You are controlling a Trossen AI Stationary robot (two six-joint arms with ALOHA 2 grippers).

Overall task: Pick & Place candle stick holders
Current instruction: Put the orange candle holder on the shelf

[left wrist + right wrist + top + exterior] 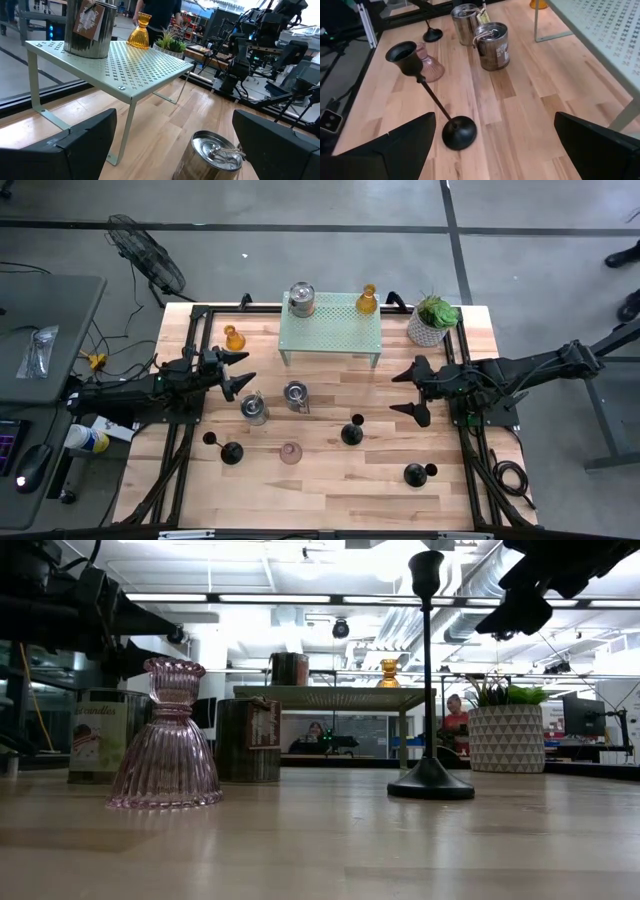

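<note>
My left gripper [236,372] is open and empty above the table's left half, just left of two silver metal cups [254,409] [295,395]; the right-hand cup shows in the left wrist view [212,155]. My right gripper [410,392] is open and empty at the right, up and to the right of an upright black stick [352,432] [430,95]. A pink glass holder [290,452] [165,740] stands on its base near the front. Two more black sticks [230,450] [415,473] stand at the front. An amber holder [234,338] stands at the far left.
A pale green perforated rack [330,330] stands at the far middle, with a silver cup [301,299] and an amber holder [367,300] on top. A green plant in a white pot [433,318] stands at the far right. Black frame rails [190,380] run along both sides.
</note>
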